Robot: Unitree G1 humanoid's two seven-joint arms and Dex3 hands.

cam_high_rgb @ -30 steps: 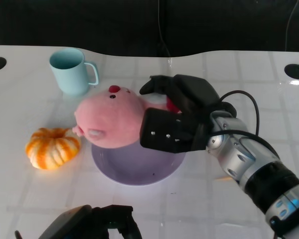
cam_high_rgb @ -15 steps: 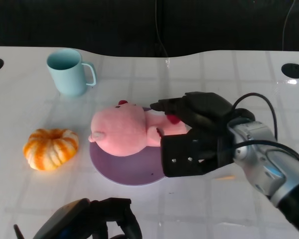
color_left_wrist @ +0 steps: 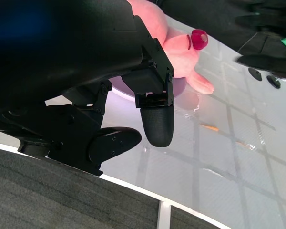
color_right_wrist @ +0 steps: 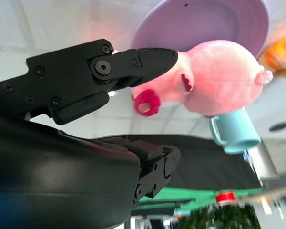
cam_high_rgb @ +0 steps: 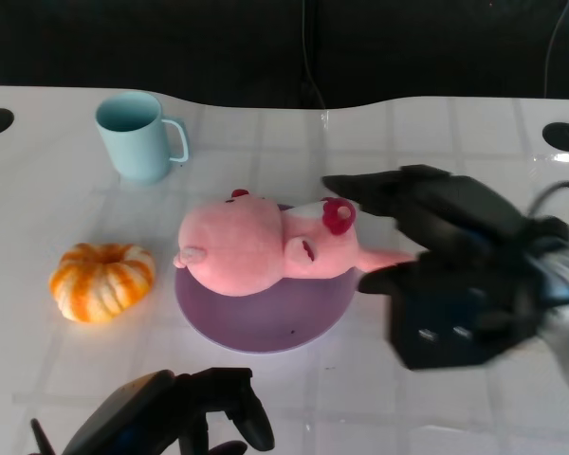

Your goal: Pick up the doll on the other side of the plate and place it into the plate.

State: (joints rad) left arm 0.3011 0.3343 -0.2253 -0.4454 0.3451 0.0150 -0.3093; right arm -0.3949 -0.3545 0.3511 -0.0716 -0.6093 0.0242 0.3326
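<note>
The pink plush doll (cam_high_rgb: 251, 248) lies on its side on the purple plate (cam_high_rgb: 256, 318), its head toward the pumpkin and one limb sticking out past the plate's right rim. My right hand (cam_high_rgb: 450, 265) hovers just right of the plate with fingers spread, holding nothing and apart from the doll. The right wrist view shows the doll (color_right_wrist: 214, 83) and the plate (color_right_wrist: 205, 24) beyond my fingertips (color_right_wrist: 152, 59). My left hand (cam_high_rgb: 185, 422) hovers at the table's near edge, fingers apart and empty. The left wrist view shows the doll (color_left_wrist: 174, 52) beyond that hand.
A light blue mug (cam_high_rgb: 136, 136) stands at the far left. An orange-and-white pumpkin (cam_high_rgb: 101, 281) sits left of the plate. Dark round holes (cam_high_rgb: 562, 136) mark the table's far corners. The white table (cam_high_rgb: 436, 398) runs on to the right of the plate.
The doll has come down onto the plate and my right hand has let go of it. That hand has drawn back to the right with fingers spread.
</note>
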